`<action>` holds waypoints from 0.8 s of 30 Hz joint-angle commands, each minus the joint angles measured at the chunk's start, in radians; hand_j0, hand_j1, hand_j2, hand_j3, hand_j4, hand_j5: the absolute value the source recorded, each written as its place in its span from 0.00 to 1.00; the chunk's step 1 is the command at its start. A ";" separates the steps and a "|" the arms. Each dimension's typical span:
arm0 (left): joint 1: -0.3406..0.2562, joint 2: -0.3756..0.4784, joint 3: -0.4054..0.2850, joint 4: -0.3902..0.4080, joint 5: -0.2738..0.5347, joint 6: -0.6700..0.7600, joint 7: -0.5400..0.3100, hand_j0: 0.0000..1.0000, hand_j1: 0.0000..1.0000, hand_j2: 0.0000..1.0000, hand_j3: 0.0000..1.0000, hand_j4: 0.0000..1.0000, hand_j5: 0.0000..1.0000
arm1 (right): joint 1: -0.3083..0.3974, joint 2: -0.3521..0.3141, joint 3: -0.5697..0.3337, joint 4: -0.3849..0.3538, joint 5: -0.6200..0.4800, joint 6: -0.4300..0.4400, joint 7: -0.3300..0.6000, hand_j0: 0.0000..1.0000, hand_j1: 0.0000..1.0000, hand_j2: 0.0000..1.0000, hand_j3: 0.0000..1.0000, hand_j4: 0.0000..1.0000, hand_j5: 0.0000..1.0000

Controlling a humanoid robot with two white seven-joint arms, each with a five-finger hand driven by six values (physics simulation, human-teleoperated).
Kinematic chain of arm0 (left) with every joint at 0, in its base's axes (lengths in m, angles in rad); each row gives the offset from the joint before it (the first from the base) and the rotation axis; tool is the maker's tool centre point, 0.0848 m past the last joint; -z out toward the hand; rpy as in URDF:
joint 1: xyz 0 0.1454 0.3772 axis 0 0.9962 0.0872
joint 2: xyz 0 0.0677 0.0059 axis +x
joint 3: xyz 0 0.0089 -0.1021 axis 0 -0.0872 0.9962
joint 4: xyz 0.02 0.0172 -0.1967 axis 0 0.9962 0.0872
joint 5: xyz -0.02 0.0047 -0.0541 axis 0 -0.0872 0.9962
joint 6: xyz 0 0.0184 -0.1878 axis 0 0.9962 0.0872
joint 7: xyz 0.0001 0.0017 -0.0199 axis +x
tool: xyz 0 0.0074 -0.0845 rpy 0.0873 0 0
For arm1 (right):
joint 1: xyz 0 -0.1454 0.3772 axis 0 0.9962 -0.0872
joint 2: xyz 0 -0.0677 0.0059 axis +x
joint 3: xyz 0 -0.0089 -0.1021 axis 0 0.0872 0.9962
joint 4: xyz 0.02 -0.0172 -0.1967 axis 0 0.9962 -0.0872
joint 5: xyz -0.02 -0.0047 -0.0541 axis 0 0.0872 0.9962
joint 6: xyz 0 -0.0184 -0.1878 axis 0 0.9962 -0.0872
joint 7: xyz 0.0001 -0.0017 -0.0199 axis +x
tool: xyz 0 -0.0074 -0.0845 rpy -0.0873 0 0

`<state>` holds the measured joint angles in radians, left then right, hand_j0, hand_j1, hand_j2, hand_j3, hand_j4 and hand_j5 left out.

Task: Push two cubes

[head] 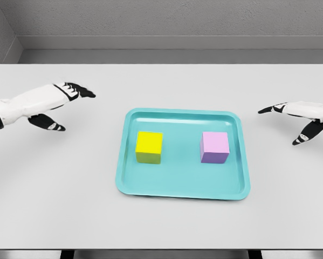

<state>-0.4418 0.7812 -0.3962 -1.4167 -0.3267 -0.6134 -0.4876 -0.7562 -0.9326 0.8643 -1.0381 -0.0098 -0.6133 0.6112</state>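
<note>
- Where the count begins, two cubes sit on one tray: a yellow cube (pixel 149 147) in the left half and a pink cube (pixel 214 147) in the right half, well apart from each other, both flat on the tray floor and upright.
- One teal tray (pixel 180 190) with rounded corners and a raised rim lies near the middle of the bench; neither cube touches the rim.
- Two hands are in view, one on each side of the tray, both well clear of it and of the cubes.
- On the left, the left hand (pixel 61 105) reaches in from the left edge, its dark-tipped fingers stretched out and spread, thumb hanging below, holding nothing.
- On the right, the right hand (pixel 295 120) comes in from the right edge, fingers likewise extended and relaxed, thumb pointing down, holding nothing.
- One white bench (pixel 69 205) carries everything; its top is plain and smooth, and its front edge runs along the bottom of the view.
- Behind the bench a grey floor strip meets a rough grey wall (pixel 172 16), with a second wall closing the corner at the far left.
</note>
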 commanded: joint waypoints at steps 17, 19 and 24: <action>0.055 -0.157 0.048 -0.081 -0.169 0.003 -0.123 0.55 0.55 0.55 0.55 0.55 0.55 | -0.003 -0.055 0.039 -0.049 0.005 0.002 0.000 0.29 0.29 0.29 0.29 0.29 0.29; 0.055 -0.169 0.034 -0.082 -0.169 0.003 -0.123 0.55 0.55 0.55 0.55 0.55 0.55 | -0.003 -0.055 0.038 -0.049 0.005 0.002 0.000 0.16 0.16 0.16 0.16 0.16 0.16; 0.054 -0.191 0.022 -0.082 -0.169 0.003 -0.123 0.55 0.55 0.55 0.55 0.55 0.55 | -0.009 -0.049 0.036 -0.091 0.027 0.002 0.000 0.12 0.12 0.12 0.12 0.12 0.12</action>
<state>-0.3881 0.6008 -0.3704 -1.5011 -0.4981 -0.6136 -0.6112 -0.7655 -0.9824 0.9024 -1.1070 0.0175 -0.6132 0.6110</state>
